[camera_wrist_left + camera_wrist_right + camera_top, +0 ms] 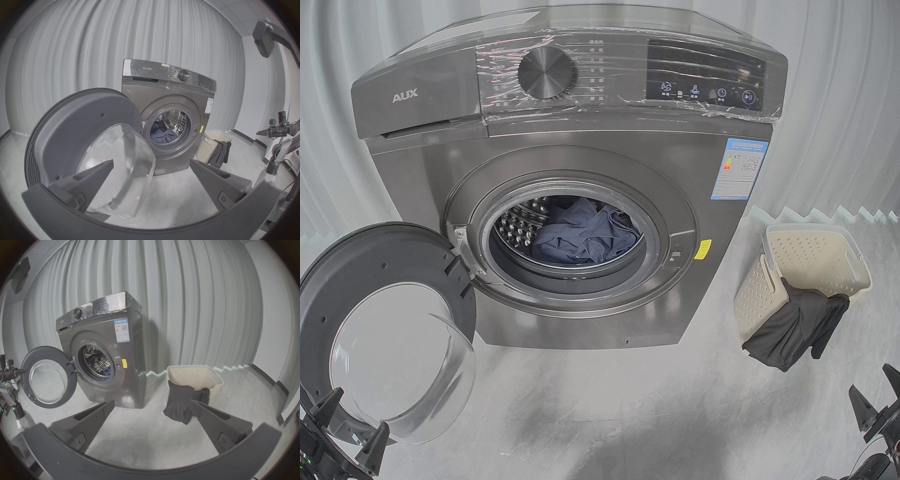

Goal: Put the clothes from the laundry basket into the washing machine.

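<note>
The dark cloth (797, 325) hangs long-ways down over the laundry basket (819, 250) rim, well ahead of our right gripper (872, 380). Blue clothes (581, 234) lie in the washing machine (569, 87). Both our grippers sit low, spread open, holding nothing. The open door (356, 262) is just in front of our left gripper (357, 411). We see a grey floor (612, 400) and a white curtain (837, 125).

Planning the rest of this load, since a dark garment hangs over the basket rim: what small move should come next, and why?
Probably bring the right gripper toward the dark garment draped over the laundry basket rim. That gripper is open, empty and on the basket's side; the washing machine door stands open, and blue clothes already lie in the drum.
</note>
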Robot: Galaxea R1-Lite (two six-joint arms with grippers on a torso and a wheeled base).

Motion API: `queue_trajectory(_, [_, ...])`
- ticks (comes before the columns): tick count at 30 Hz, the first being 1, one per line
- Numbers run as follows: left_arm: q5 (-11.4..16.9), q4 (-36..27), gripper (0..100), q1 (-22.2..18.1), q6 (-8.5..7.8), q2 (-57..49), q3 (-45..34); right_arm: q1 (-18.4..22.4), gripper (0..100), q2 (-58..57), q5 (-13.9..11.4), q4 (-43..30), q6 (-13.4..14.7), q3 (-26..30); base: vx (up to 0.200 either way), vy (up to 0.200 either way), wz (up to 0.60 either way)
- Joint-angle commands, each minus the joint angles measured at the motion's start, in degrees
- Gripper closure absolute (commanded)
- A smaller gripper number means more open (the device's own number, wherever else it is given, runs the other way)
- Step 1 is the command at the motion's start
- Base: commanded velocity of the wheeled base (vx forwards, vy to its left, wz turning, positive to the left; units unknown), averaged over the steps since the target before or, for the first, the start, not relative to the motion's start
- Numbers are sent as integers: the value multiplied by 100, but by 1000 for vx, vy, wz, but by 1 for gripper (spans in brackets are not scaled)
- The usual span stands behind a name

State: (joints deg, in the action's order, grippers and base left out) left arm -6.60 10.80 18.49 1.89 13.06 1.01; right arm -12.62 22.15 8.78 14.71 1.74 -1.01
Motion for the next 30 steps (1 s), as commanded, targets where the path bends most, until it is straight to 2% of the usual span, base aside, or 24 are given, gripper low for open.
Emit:
queue_trajectory(1, [220,-465,0,-592,-92,-629,-101,559,0,-1784,-16,-1199,-69,92,0,-200,0])
queue_trajectory(4, [290,-509,0,-645,48,-655,-92,567,0,-1714,89,-1058,-25,92,0,-200,0])
queue_trajectory(6, [361,-518,0,-795,84,-646,-92,620,0,-1714,212,-1050,-60,92,0,-200,0])
queue_trajectory(7, [361,-526,0,-856,84,-664,-92,682,0,-1714,238,-1067,-60,92,0,-200,0])
queue_trajectory(9, [369,-570,0,-1208,-92,-752,-92,1227,0,-1793,203,-1076,-78,92,0,-200,0])
queue_trajectory(10, [369,-570,0,-1208,-92,-752,-92,1227,0,-1793,203,-1076,-78,92,0,-200,0])
queue_trajectory(11, [369,-579,0,-1401,-110,-796,-92,1552,0,-1846,36,-1076,-113,92,0,-200,0])
queue_trajectory(13, [378,-605,0,-1498,13,-831,-84,1411,0,-1934,-298,-1085,-122,92,0,-200,0])
queue_trajectory(14, [378,-605,0,-1498,13,-831,-84,1411,0,-1934,-298,-1085,-122,92,0,-200,0])
queue_trajectory(15, [484,-772,0,-1744,57,-1007,-66,1200,0,-2136,-623,-1085,-139,92,0,-200,0])
queue_trajectory(17, [862,-869,0,-1893,92,-1191,-57,1183,0,-2215,-913,-1217,-130,101,0,-200,0])
queue_trajectory(18, [950,-869,0,-1893,110,-1200,-57,1183,0,-2215,-1080,-1304,-183,92,0,-200,0])
queue_trajectory(19, [888,-869,0,-1893,127,-1191,-48,1174,0,-2215,-1133,-1313,-253,92,0,-200,0])
queue_trajectory(20, [827,-869,0,-1893,154,-1191,-48,1174,0,-2215,-1115,-1357,-280,101,0,-200,0])
queue_trajectory(23, [756,-922,0,-1876,-22,-1262,-48,1183,0,-2215,-1010,-1480,-183,101,0,-200,0])
queue_trajectory(24, [668,-939,0,-1867,-215,-1270,-31,1183,0,-2215,-948,-1489,-113,92,0,-200,0])
queue_trajectory(25, [668,-939,0,-1867,-215,-1270,-31,1183,0,-2215,-948,-1489,-113,92,0,-200,0])
queue_trajectory(26, [607,-1027,0,-1849,-338,-1253,4,1183,0,-2215,-913,-1498,-122,92,0,-200,0])
queue_trajectory(29, [985,-1230,0,-1849,-312,-1297,83,1183,0,-2215,-922,-1498,-139,92,0,-133,0])
queue_trajectory(30, [1108,-1247,0,-1849,-250,-1297,92,1183,0,-2215,-939,-1489,-157,92,0,0,0])
